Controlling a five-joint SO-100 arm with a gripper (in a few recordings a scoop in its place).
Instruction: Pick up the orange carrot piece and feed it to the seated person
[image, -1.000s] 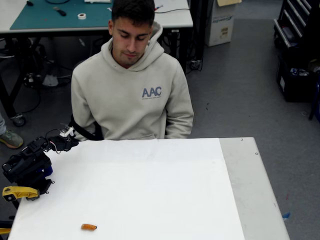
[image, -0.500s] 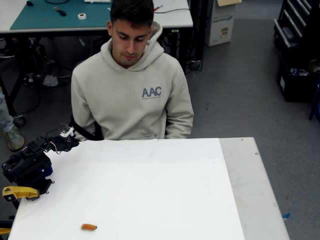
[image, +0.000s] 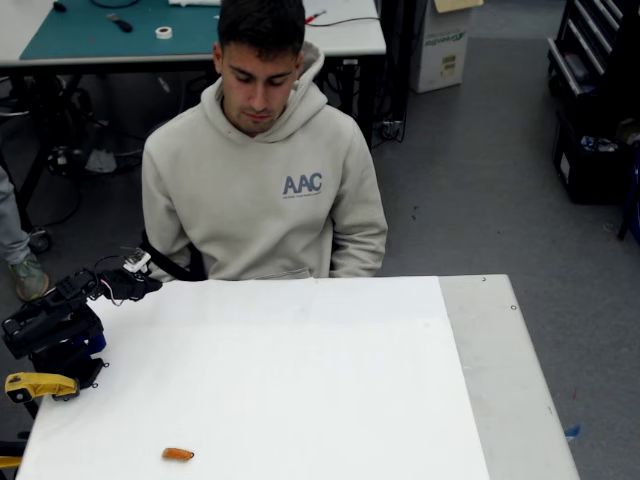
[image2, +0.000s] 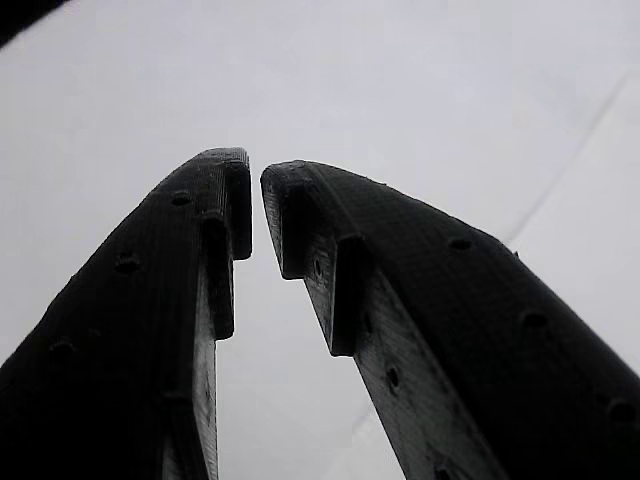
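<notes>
The orange carrot piece (image: 178, 454) lies alone near the front left corner of the white table (image: 300, 380). The seated person (image: 262, 190), in a beige hoodie, sits behind the table's far edge and looks down. My black arm is folded at the table's left edge, and its gripper (image: 140, 285) points toward the far left corner, well away from the carrot. In the wrist view the gripper (image2: 256, 200) hangs over bare white surface. Its two black fingertips almost touch, with nothing between them.
A yellow clamp handle (image: 35, 385) holds the arm's base at the left edge. A person in grey (image: 12, 240) stands partly in view at the far left. A bare grey strip (image: 500, 380) runs along the table's right side. A worktable with a green mat (image: 120, 30) stands behind.
My arm has risen slightly at the left edge. The person in grey at the far left has shifted a leg. The carrot has not moved.
</notes>
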